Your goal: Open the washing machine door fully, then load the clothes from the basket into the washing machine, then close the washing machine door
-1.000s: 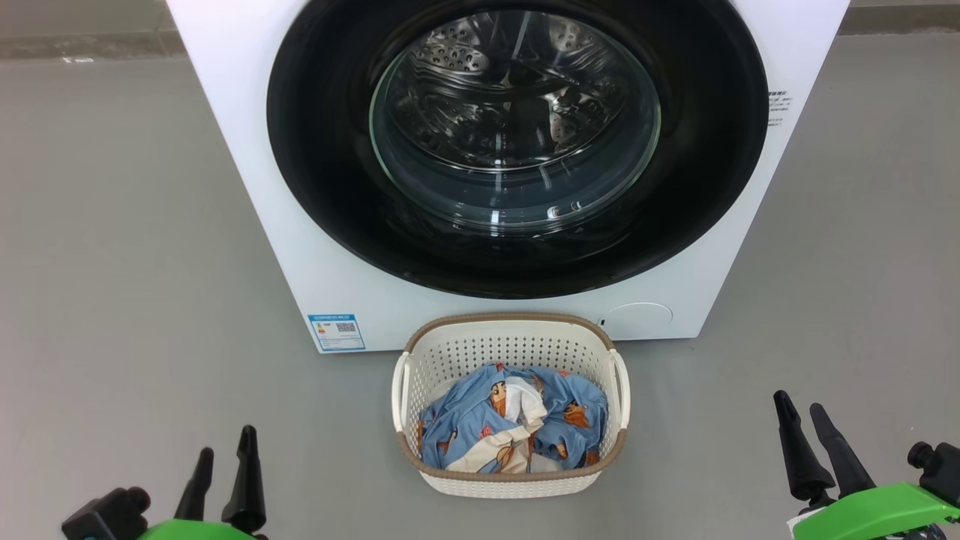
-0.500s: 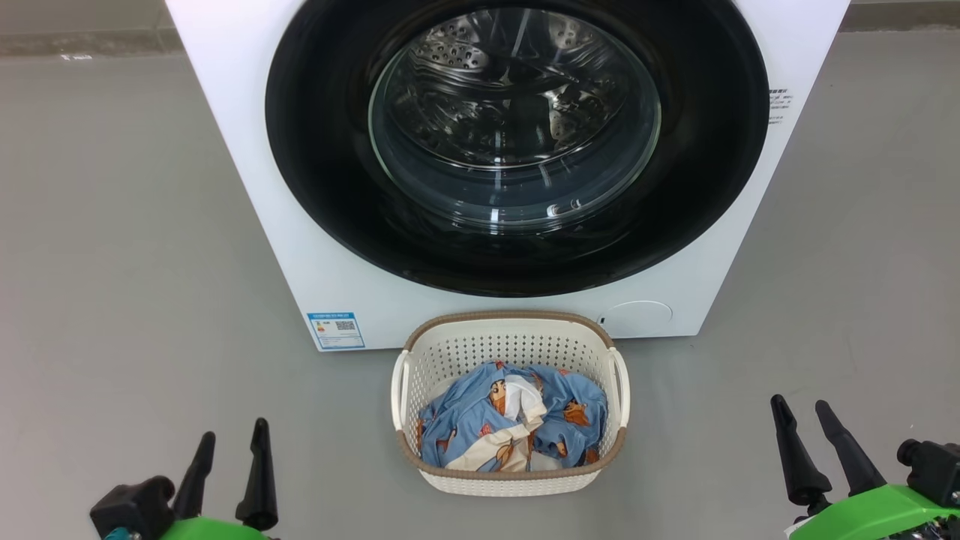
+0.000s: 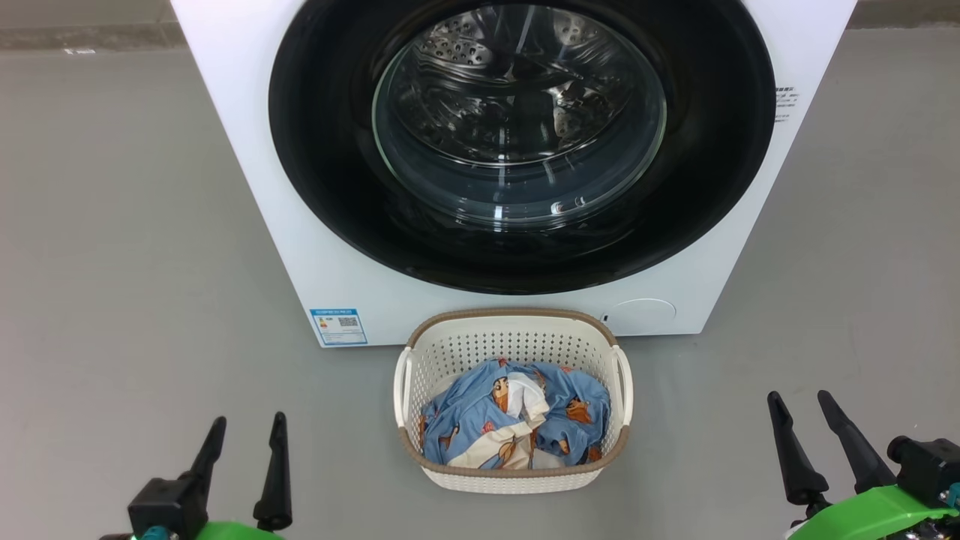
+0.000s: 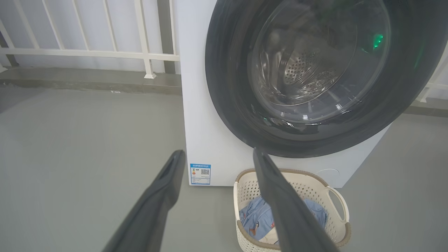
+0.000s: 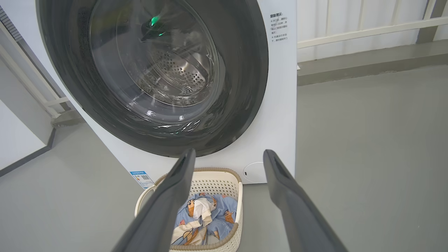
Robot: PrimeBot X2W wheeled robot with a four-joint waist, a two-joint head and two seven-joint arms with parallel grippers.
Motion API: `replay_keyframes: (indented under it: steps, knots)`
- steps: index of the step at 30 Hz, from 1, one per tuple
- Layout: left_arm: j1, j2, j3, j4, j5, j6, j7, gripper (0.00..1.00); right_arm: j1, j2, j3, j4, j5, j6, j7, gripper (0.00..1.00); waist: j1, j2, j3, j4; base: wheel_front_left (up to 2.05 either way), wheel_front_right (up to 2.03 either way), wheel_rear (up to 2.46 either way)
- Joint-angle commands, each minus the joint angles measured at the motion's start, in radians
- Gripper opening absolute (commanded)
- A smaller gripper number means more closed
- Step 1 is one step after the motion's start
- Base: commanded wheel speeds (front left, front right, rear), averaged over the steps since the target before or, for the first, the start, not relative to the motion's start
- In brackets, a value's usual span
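Note:
The white washing machine (image 3: 247, 150) stands ahead with its door (image 3: 315, 187) shut, black rim around a clear glass bowl (image 3: 517, 120). Through the glass the steel drum shows. On the floor right in front sits the cream basket (image 3: 514, 480) holding the light-blue clothes (image 3: 480, 420) with cream patches. My left gripper (image 3: 249, 427) is open at the lower left, well left of the basket. My right gripper (image 3: 799, 403) is open at the lower right, apart from everything. The basket (image 4: 336, 196) and the door (image 5: 245, 70) also show beyond each wrist's own fingers.
Grey floor (image 3: 112, 262) spreads on both sides of the machine. A blue label sticker (image 3: 338, 326) marks its lower left front. A white railing (image 4: 87, 52) on a low grey kerb runs behind the machine on the left, and railing (image 5: 367, 31) also stands behind on the right.
My left gripper has come up and to the right in the head view. The right gripper has edged up slightly. The head camera has shifted a little.

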Motion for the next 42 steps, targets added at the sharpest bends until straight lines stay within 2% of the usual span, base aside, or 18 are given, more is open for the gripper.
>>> replay_keyframes:
  steps: [1,18,34,42]
  knots:
    - [-0.019,0.02,0.021,-0.033,0.041,0.011,-0.016,1.0,0.005,-0.023,0.021,-0.03,-0.034,0.001,-0.017,1.0,0.0,0.0,0.001,0.001,0.0,0.0,0.0]
    - [-0.012,0.044,-0.013,-0.062,0.256,0.049,-0.066,1.0,0.02,-0.033,0.035,-0.028,-0.2,0.002,-0.066,1.0,0.0,0.0,0.005,0.003,0.0,0.0,0.0]
    - [-0.009,0.032,0.015,-0.047,0.233,0.052,-0.066,1.0,0.021,-0.035,0.029,-0.032,-0.201,0.002,-0.066,1.0,0.0,0.0,0.007,-0.001,0.0,0.0,0.0]
    - [-0.006,0.018,0.048,-0.026,0.217,0.029,-0.066,1.0,0.023,-0.034,0.026,-0.034,-0.203,0.002,-0.066,1.0,0.0,0.0,0.005,-0.002,0.0,0.0,0.0]
